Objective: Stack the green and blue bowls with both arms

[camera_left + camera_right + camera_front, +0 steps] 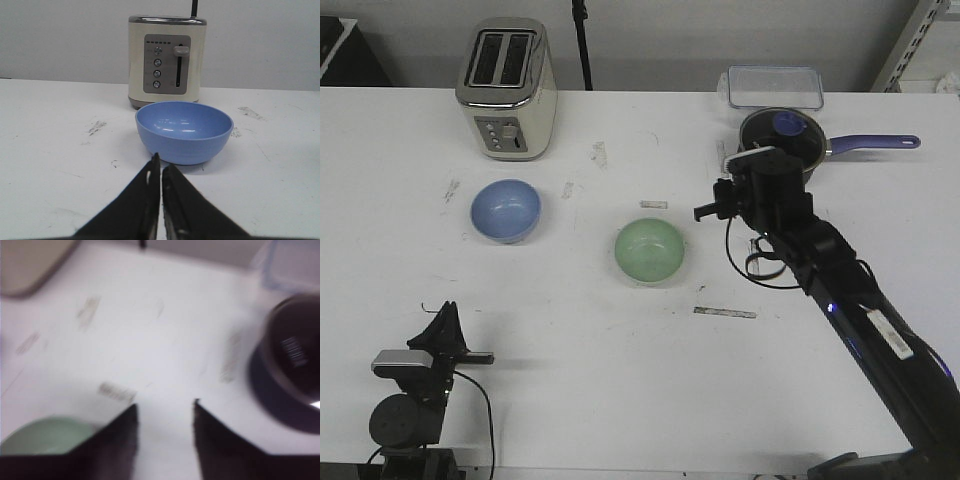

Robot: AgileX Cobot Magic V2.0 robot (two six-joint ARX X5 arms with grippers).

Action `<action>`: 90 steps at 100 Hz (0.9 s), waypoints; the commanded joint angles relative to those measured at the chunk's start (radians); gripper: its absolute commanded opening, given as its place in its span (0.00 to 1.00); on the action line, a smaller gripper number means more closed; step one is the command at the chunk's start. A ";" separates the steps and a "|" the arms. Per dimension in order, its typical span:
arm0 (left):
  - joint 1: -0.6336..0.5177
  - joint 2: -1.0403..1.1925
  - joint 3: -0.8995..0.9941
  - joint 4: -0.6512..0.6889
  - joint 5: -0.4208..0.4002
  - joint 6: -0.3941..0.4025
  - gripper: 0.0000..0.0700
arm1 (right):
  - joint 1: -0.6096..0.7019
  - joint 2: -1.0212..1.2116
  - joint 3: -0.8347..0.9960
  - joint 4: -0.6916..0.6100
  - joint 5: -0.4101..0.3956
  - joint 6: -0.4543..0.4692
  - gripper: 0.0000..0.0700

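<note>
White table (pixel 620 380), empty blue bowl (pixel 506 210) and green bowl (pixel 650 251); left pincer (pixel 160 169) closed, right pincer (pixel 165 412) parted.

The front view looks down from high up over the whole table (pixel 620 400), facing forward. The left wrist view sits low, close to the table, and looks across at the blue bowl (pixel 184 131) and the toaster (pixel 166 60); the front view shows both too. The right wrist view is blurry, looks down from close, and shares the green bowl (pixel 42 436) and dark saucepan (pixel 287 377) with the front view.
</note>
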 commanded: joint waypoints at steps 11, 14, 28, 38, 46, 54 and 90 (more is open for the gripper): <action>0.002 -0.002 -0.023 0.011 -0.001 -0.002 0.00 | -0.068 -0.164 -0.235 0.184 0.005 -0.066 0.09; 0.002 -0.002 -0.023 0.011 -0.001 -0.003 0.00 | -0.083 -0.198 -0.275 0.205 0.005 -0.088 0.05; 0.002 -0.002 -0.023 0.011 -0.001 -0.002 0.00 | -0.157 -0.342 -0.435 0.294 0.005 -0.203 0.01; 0.002 -0.002 -0.023 0.011 -0.001 -0.002 0.00 | -0.220 -0.440 -0.526 0.324 0.004 -0.237 0.01; 0.002 -0.002 -0.023 0.011 -0.001 -0.003 0.00 | -0.268 -0.515 -0.587 0.334 0.002 -0.230 0.01; 0.002 -0.002 -0.023 0.011 -0.001 -0.002 0.00 | -0.311 -0.592 -0.645 0.357 0.002 -0.184 0.01; 0.002 -0.002 -0.023 0.011 -0.001 -0.002 0.00 | -0.378 -0.937 -0.876 0.408 0.000 0.001 0.01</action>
